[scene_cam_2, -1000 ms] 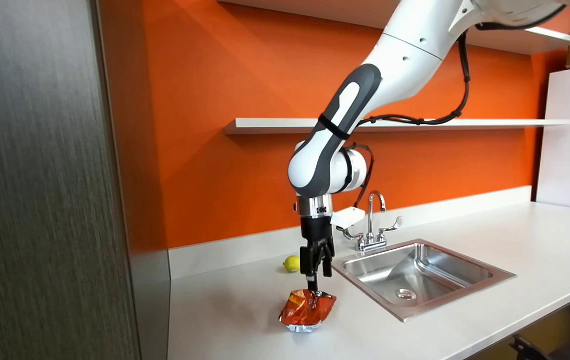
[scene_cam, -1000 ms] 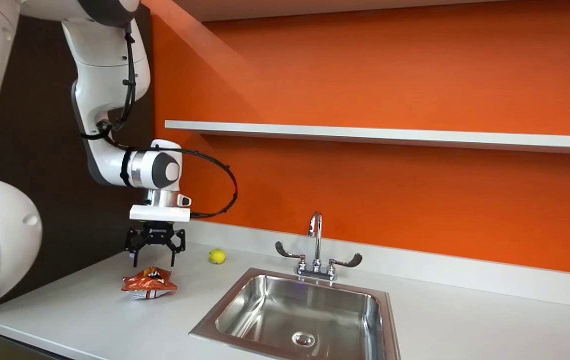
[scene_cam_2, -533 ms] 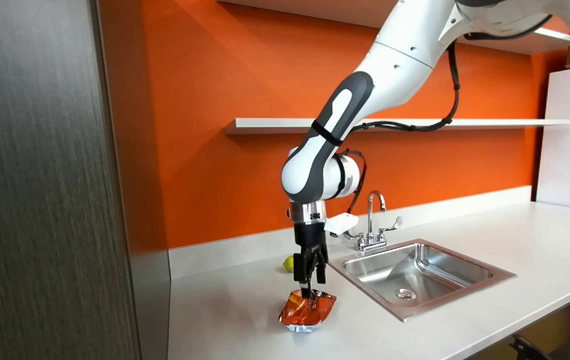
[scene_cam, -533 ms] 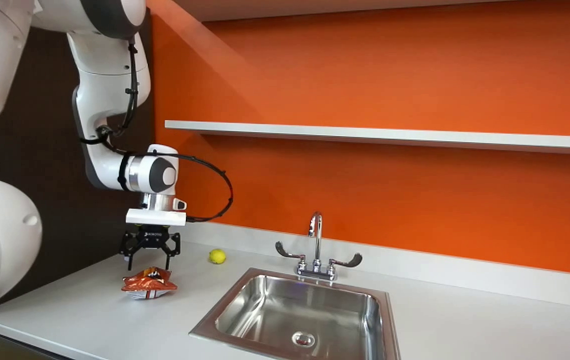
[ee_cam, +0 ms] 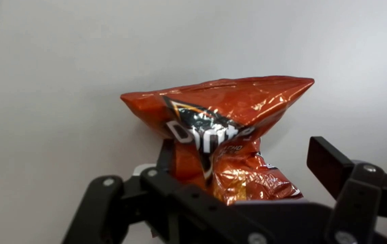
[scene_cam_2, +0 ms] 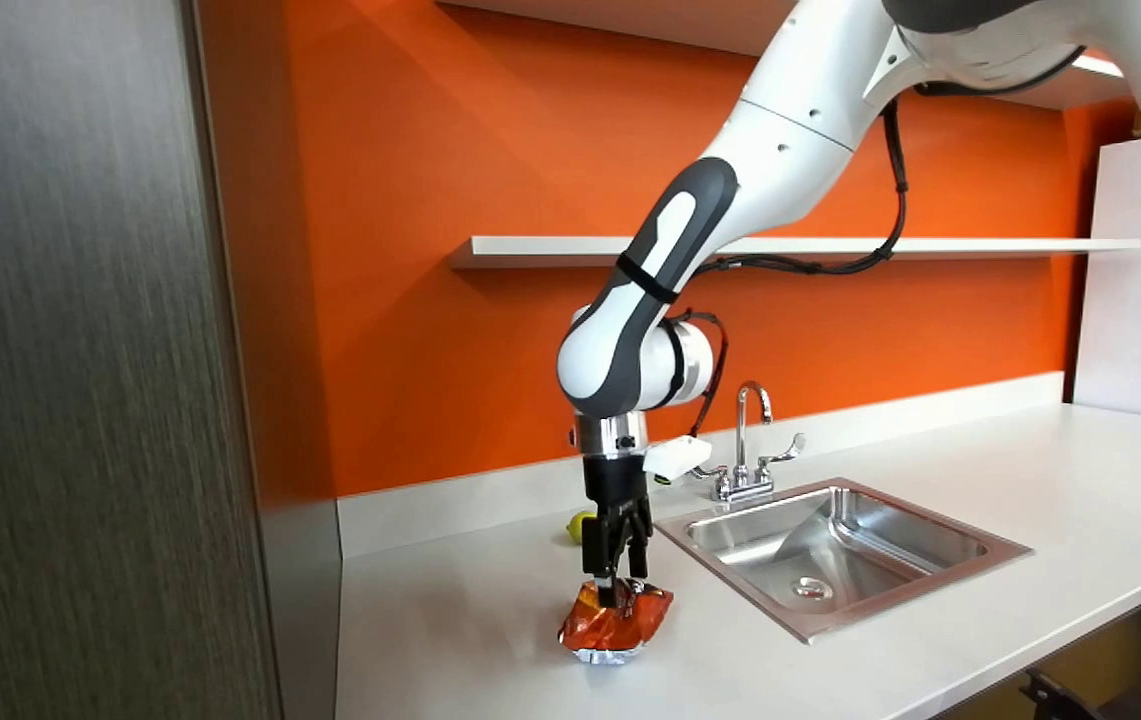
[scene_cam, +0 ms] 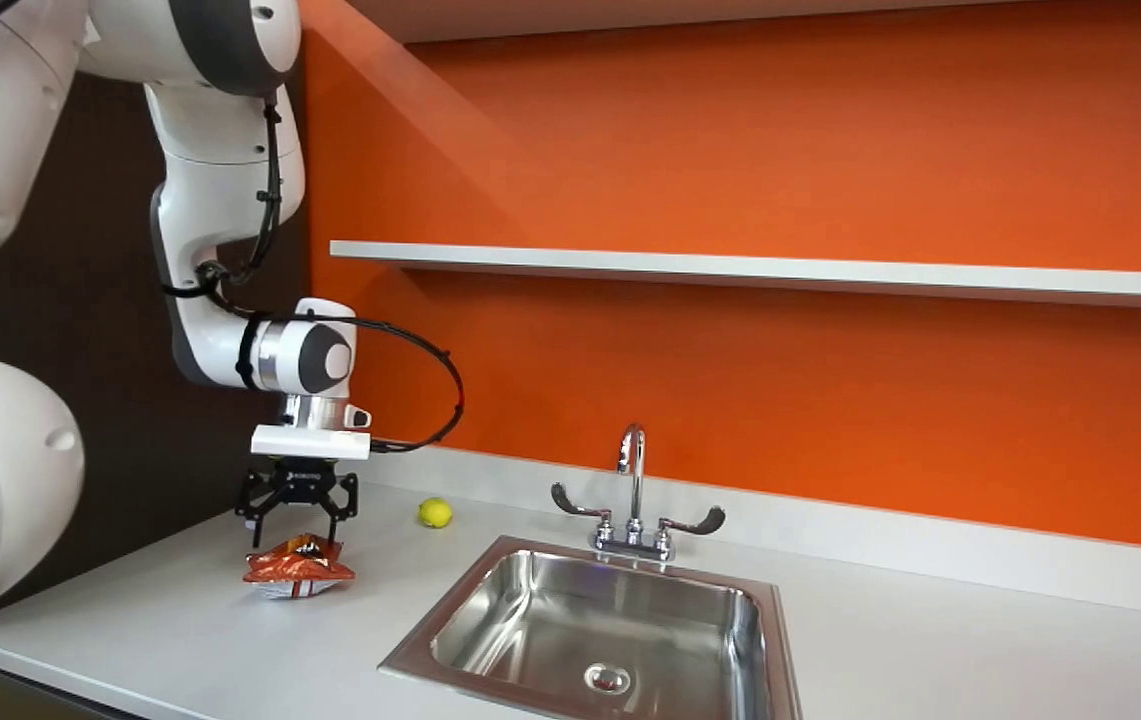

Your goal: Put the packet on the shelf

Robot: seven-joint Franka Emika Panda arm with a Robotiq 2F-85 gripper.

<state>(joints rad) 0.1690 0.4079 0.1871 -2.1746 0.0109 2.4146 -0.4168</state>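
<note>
The hand [scene_cam: 295,541] is spread wide and grips nothing, just over the red packet [ee_cam: 222,135] on the worktop [scene_cam: 180,640]. A lemon [scene_cam: 435,513], a sink [scene_cam: 630,605] and a tap [scene_cam: 637,495] are near, with the shelf [scene_cam: 770,268] higher up.

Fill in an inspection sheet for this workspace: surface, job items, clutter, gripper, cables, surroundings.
Surface: pale counter with inset steel sink; faucet at the sink's rear edge.
Job items: crumpled orange packet on the counter, not yet on the shelf.
Clutter: yellow lemon-like fruit, apart from the packet.
Gripper: jaws apart, pointing down at the packet; contact unclear.
Cables: black cable along the arm, looping out sideways.
Surroundings: orange wall behind, dark panel at one end.
</note>
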